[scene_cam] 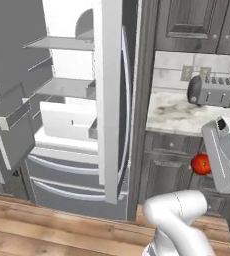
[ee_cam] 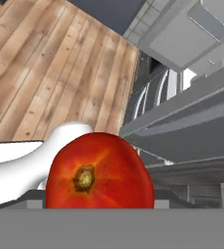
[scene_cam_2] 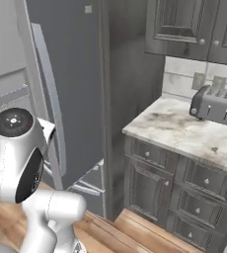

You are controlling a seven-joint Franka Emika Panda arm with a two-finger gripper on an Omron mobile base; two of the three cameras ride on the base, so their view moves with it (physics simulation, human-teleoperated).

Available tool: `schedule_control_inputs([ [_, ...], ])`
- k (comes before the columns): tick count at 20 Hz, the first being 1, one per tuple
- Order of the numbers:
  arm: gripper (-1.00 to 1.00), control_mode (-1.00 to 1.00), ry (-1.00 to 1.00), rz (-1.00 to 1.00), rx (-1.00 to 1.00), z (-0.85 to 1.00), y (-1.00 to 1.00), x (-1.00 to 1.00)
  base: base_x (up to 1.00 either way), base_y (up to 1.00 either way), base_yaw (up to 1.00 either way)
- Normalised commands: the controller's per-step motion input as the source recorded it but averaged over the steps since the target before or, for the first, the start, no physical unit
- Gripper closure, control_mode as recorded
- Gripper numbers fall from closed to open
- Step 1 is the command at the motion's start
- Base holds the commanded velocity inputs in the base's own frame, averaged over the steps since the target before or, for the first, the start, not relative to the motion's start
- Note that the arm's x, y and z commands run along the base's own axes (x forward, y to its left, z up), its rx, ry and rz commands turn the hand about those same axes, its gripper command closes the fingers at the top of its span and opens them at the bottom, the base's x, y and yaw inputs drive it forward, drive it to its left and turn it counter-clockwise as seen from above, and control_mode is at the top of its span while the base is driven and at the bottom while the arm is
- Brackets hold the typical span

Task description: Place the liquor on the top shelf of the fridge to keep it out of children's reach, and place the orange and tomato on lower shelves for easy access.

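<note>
Fridge (scene_cam: pixel 112 100): stood with its door swung open, edge-on to the left base view, white cavity exposed to the left of that door. Top shelf (scene_cam: pixel 62 43): thin grey plate high in the cavity, with a second grey plate (scene_cam: pixel 67 88) below it. Lower shelf: the second grey plate, with a white drawer beneath it and curved drawer fronts under that down to the floor. Door bins (scene_cam: pixel 12 107): grey, on the other open door at the far left of the fridge. Tomato (scene_cam: pixel 201 164): glossy red ball, in the air to the right of the fridge, in front of the dark cabinet drawers and below the bench edge; in the hand view it sat close against the lens, stem scar facing the camera, with the wooden floor (ee_cam: pixel 50 73) and the fridge beyond it. Claw (ee_cam: pixel 100 194): fingertips hidden behind the tomato in the hand view; it was clamped on the tomato, which hung clear of any surface. Bench (scene_cam: pixel 177 112): pale marbled top, right of the fridge. Toaster (scene_cam: pixel 214 91): silver, at the back of the bench against the tiled wall, well apart from the tomato. Arm (scene_cam: pixel 182 220): white, rising from the lower right of the left base view.
</note>
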Motion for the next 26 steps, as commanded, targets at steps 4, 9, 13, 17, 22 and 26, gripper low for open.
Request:
schedule_control_inputs([
  [4,1.0,1.0,0.0,0.0,0.0,0.0,0.0,0.0,-0.02,0.98,0.25],
  [9,1.0,1.0,0.0,0.0,0.0,0.0,0.0,0.0,0.06,0.93,0.11],
  [13,1.0,1.0,0.0,0.0,0.0,0.0,0.0,0.0,0.26,0.71,0.0],
  [17,1.0,1.0,0.0,0.0,0.0,0.0,0.0,0.0,0.39,0.14,-0.06],
  [22,1.0,1.0,0.0,0.0,0.0,0.0,0.0,0.0,0.44,0.0,-0.15],
  [26,1.0,1.0,0.0,0.0,0.0,0.0,0.0,0.0,0.47,0.2,-0.21],
])
